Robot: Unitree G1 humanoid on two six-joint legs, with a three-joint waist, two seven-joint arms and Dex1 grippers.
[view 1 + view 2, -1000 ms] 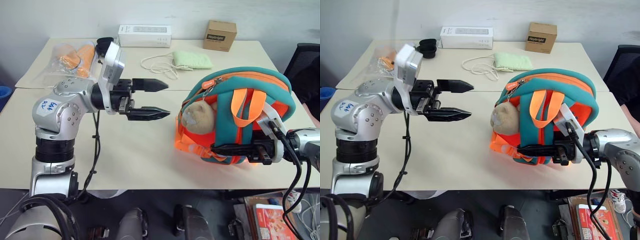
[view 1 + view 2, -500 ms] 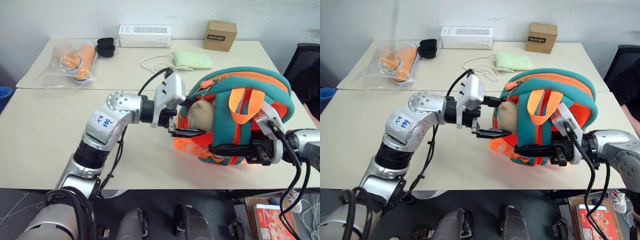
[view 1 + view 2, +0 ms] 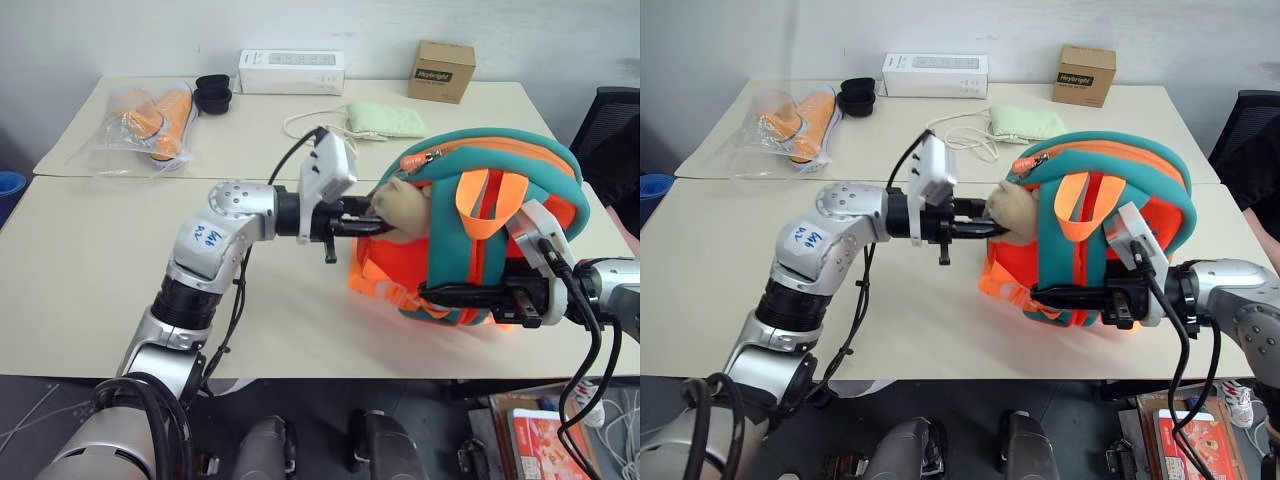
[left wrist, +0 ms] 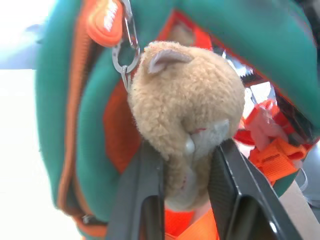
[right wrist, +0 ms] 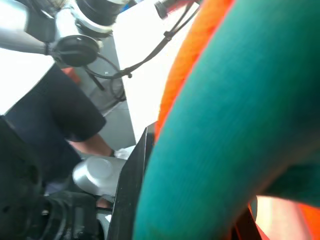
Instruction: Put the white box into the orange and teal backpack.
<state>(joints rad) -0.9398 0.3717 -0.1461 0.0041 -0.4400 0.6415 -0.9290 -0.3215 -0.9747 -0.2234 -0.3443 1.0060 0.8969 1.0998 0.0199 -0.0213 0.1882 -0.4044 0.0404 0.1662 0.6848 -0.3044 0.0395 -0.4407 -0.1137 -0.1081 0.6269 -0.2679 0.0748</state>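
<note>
From the head cameras, the bulky orange fabric backpack with teal trim (image 3: 480,225) stands on the near beige table (image 3: 80,270), its tan plush toy (image 3: 405,212) hanging at the side facing the left arm; the left gripper (image 3: 378,222) reaches level across the table with its two black fingers pinched on that toy; the right gripper (image 3: 450,296) lies low against the backpack's near side, fingers drawn together on the teal and orange fabric there; on the far table a long white carton with grey print (image 3: 291,72) sits by the wall, with a small brown cardboard box (image 3: 441,71), a pale green cloth pouch with a white cord (image 3: 385,119), a clear plastic bag of orange items (image 3: 148,118) and a black round cup (image 3: 212,93) around it; the flat white box cannot be made out. From the left wrist, both fingers (image 4: 142,195) press the plush toy's lower part from either side, below a metal clip and orange zip pull (image 4: 105,22). From the right wrist, teal fabric lies close against one black finger (image 5: 131,185).
</note>
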